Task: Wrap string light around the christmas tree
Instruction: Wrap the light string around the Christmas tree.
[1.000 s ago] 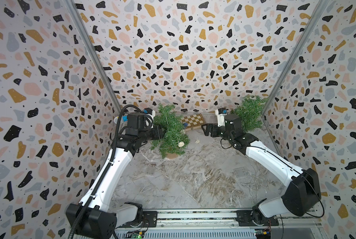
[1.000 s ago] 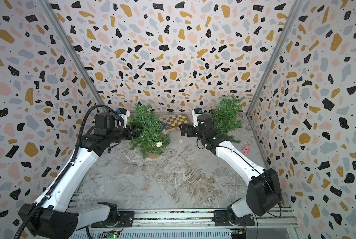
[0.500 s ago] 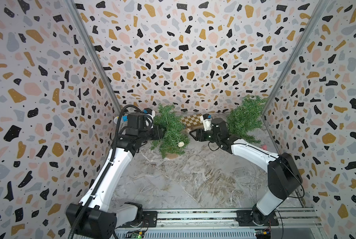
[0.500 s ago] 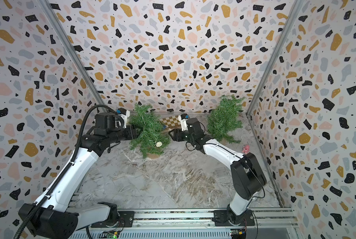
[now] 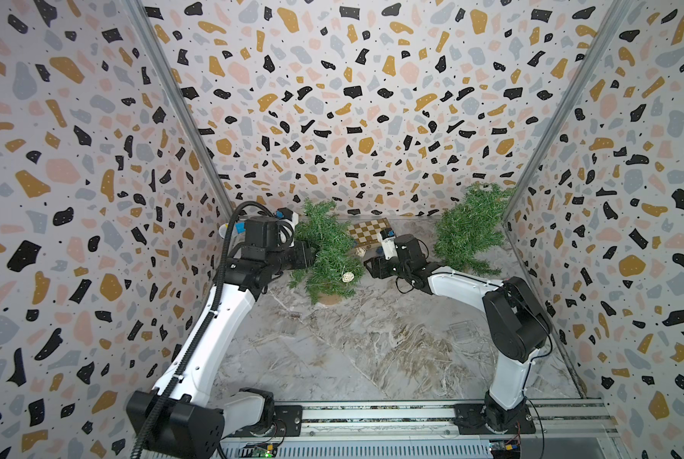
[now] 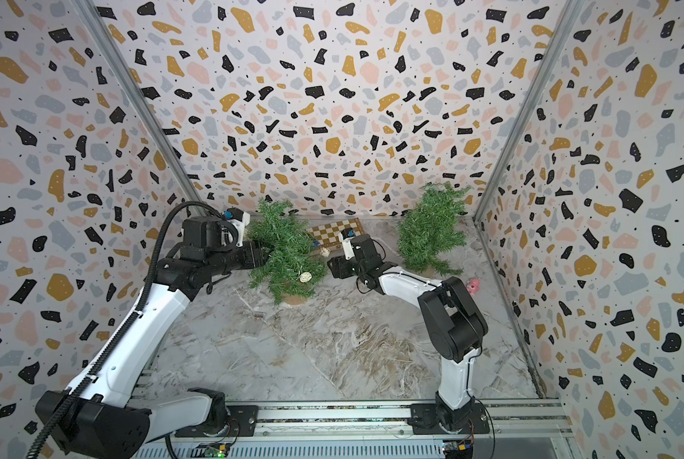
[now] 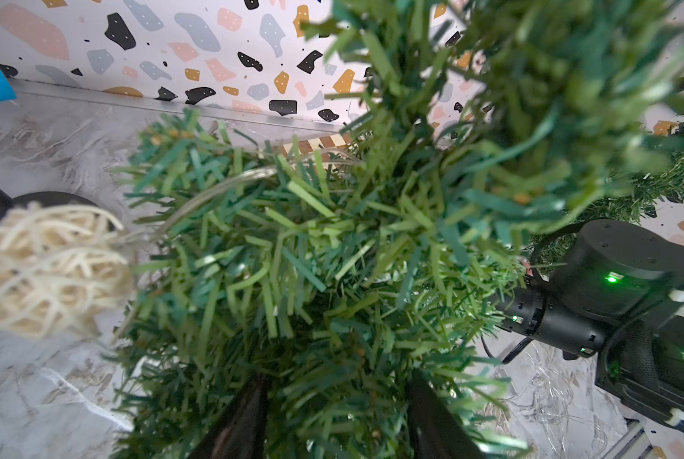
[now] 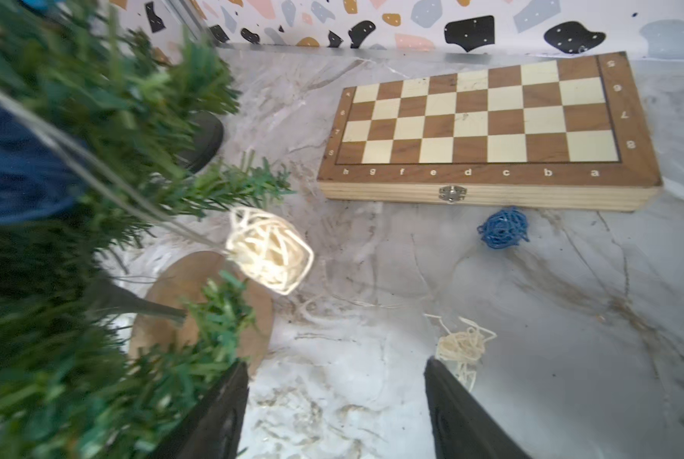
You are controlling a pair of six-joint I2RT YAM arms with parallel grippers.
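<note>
Two claws are flanking the christmas tree [image 5: 328,254]: the left gripper [image 7: 336,377] is clamping its branches, and the right gripper [image 8: 336,361] is hovering beside it, fingers spread and empty. String light [image 8: 268,254] is trailing through the needles, one cream ball dangling off the tree, other balls lying near the chessboard [image 8: 487,123].

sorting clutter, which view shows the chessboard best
Right wrist: the chessboard lies whole, squares and latch clear. Both top views show it small, partly behind the right arm; left wrist, a sliver behind branches.
</note>
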